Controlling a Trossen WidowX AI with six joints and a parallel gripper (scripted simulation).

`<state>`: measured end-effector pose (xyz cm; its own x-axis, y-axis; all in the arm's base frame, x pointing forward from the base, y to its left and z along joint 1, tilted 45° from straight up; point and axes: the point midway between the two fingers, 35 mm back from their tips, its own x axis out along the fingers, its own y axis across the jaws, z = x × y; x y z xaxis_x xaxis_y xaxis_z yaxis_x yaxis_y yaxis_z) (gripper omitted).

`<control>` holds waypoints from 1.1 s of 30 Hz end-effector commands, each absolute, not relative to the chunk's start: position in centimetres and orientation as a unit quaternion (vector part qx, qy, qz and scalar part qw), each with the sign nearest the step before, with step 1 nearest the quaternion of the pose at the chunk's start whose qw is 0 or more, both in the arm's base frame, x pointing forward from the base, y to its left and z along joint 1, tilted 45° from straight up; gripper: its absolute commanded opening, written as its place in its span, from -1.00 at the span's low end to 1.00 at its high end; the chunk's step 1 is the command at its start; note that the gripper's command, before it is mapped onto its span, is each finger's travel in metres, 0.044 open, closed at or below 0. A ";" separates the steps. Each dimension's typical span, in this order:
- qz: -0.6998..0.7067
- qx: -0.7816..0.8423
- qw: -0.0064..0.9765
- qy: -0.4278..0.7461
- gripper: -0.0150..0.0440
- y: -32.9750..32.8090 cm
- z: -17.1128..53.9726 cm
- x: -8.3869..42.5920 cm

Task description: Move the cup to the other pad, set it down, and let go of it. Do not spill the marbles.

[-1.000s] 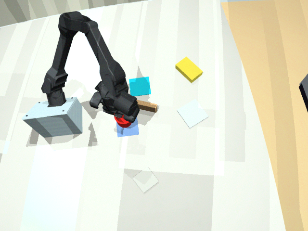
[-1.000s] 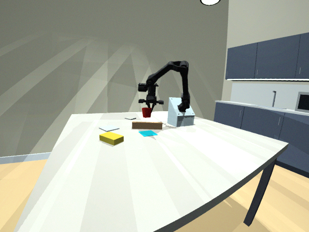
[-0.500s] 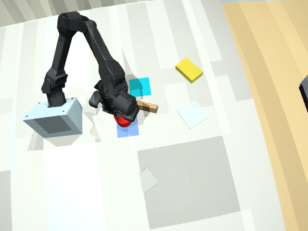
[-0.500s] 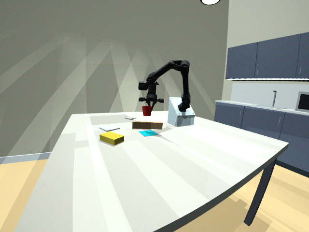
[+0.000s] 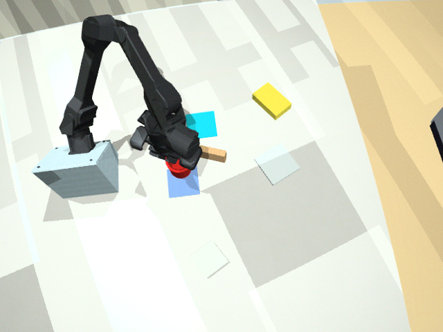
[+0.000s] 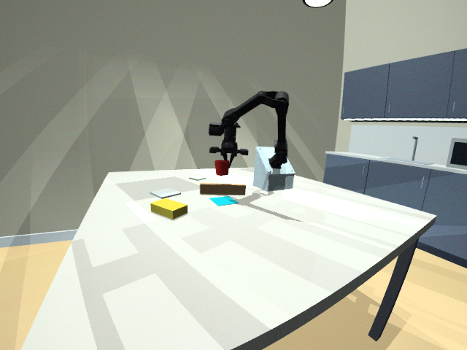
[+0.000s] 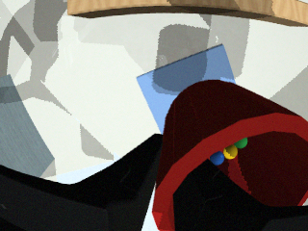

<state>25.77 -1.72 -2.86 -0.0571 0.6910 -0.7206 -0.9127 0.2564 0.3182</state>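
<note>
The red cup [image 5: 180, 172] [image 6: 221, 168] [image 7: 197, 108] hangs nearly upright above the blue pad [image 5: 183, 188] [image 7: 150, 92]. My gripper [image 6: 227, 161] [image 7: 168, 143] is shut on the cup's wall, with one finger inside the cup and the other outside. A blue marble [image 7: 217, 158], a yellow marble [image 7: 230, 152] and a green marble [image 7: 242, 142] show inside the cup; the finger hides part of its inside. The cyan pad [image 5: 207, 125] [image 6: 222, 200] lies flat on the other side of the wooden bar, with nothing on it.
The wooden bar [image 5: 214, 154] [image 6: 222, 189] [image 7: 168, 11] stands between the two pads. A yellow block [image 5: 271, 101] [image 6: 168, 208] and two pale tiles [image 5: 277, 166] [image 5: 210, 259] lie farther off. The arm's pale base block [image 5: 80, 178] [image 6: 273, 182] stands to one side of the pads.
</note>
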 end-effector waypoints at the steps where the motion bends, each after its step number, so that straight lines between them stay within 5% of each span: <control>1: 0.596 -0.129 0.673 0.418 -0.49 -1.0 -2.2 26.0; 33: 0.598 -0.129 0.673 0.416 -0.49 5.2 3.9 28.4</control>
<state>28.05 4.68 3.26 -0.0640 0.6945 -0.7166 -0.9125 0.2501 0.3238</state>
